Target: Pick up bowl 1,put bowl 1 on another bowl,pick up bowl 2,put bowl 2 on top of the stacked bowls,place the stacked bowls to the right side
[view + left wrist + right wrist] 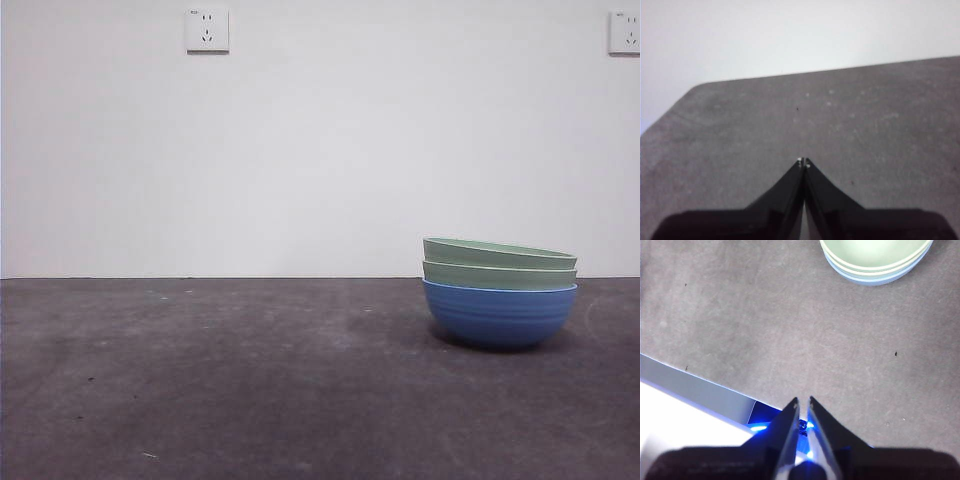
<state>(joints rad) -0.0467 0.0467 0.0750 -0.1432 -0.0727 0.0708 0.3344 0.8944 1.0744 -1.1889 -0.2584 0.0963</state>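
Observation:
The stacked bowls (499, 290) stand on the right part of the dark table (250, 380). The blue bowl (500, 316) is at the bottom, with two pale green bowls (498, 264) nested in it. In the right wrist view the stack (875, 262) lies some way beyond my right gripper (803, 400). That gripper hovers near the table's edge, its jaws shut with only a thin slit between them and nothing held. My left gripper (803, 161) is shut over bare table, with no bowl in its view. Neither arm shows in the front view.
A white wall stands behind the table with one socket (207, 30) at the upper left and another (625, 32) at the upper right. The table's edge (695, 385) runs close under my right gripper. A rounded table corner (690, 92) lies beyond my left gripper.

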